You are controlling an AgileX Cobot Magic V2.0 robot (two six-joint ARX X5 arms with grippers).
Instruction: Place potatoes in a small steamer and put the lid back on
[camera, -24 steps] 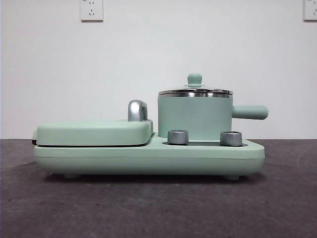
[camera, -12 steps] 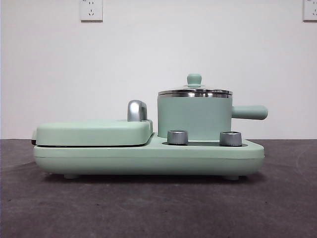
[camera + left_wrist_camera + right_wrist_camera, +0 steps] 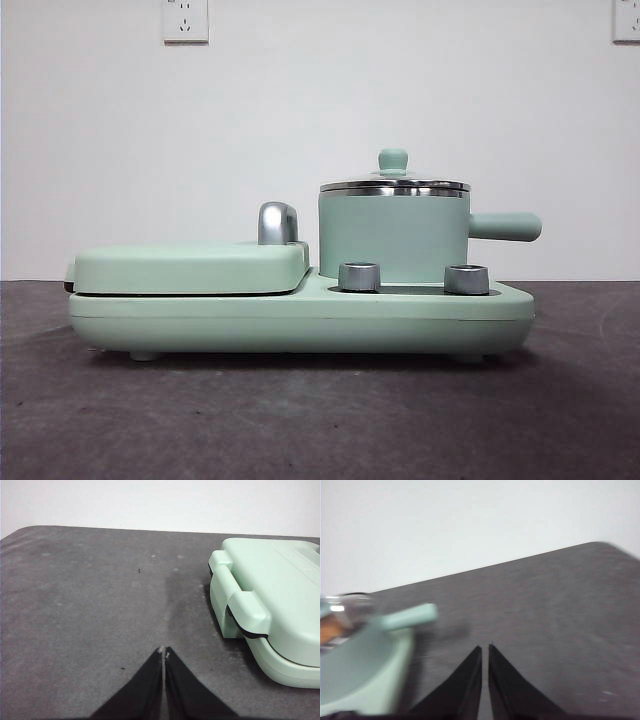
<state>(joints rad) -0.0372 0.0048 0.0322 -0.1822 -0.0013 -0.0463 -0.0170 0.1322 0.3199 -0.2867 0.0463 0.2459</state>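
The small steamer (image 3: 392, 236) stands on the right half of the mint-green cooker base (image 3: 300, 320), its side handle (image 3: 505, 226) pointing right. The glass lid (image 3: 394, 185) rests on its rim, knob up. In the blurred right wrist view the steamer's handle (image 3: 410, 616) and lid (image 3: 345, 602) show, with an orange-brown patch, apparently the potato (image 3: 327, 630), under the glass. My right gripper (image 3: 485, 647) is shut and empty over bare table, apart from the pot. My left gripper (image 3: 164, 652) is shut and empty over the table beside the griddle (image 3: 280, 595). Neither arm shows in the front view.
A flat griddle cover (image 3: 190, 267) with a chrome handle (image 3: 277, 222) fills the base's left half. Two steel dials (image 3: 359, 277) (image 3: 466, 279) stand in front of the steamer. Dark grey table runs around the cooker, with a white wall behind.
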